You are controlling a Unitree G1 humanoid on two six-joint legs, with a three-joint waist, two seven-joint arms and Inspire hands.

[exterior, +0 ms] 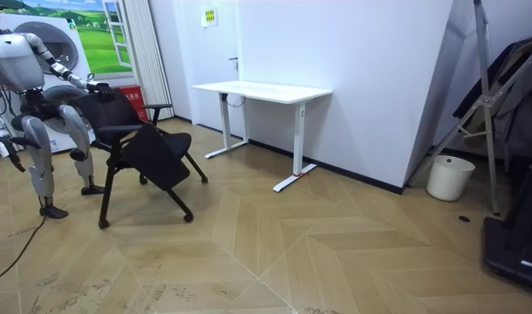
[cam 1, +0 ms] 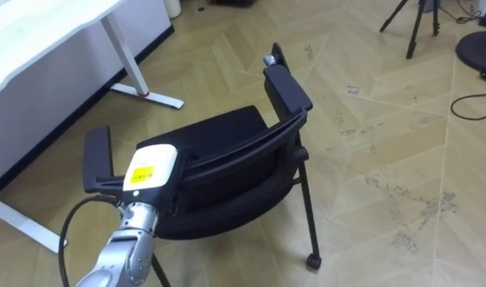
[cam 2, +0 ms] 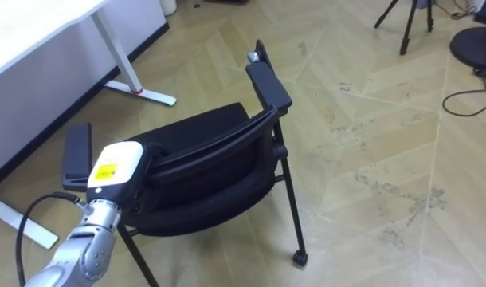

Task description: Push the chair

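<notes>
Wood floor (cam 1: pixel 386 183); left hand (cam 1: pixel 151 169) on black chair (cam 1: pixel 227 179) backrest.

floor (cam 1: pixel 370 119): herringbone wood | standing on it: black chair (cam 1: pixel 227 151), white desk (cam 1: pixel 36 32), tripod (cam 1: pixel 410 28), white bin (exterior: pixel 449 177)

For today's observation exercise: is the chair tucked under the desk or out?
Out. The chair stands to the room view's left of the desk, apart from it, with no part under the top.
</notes>
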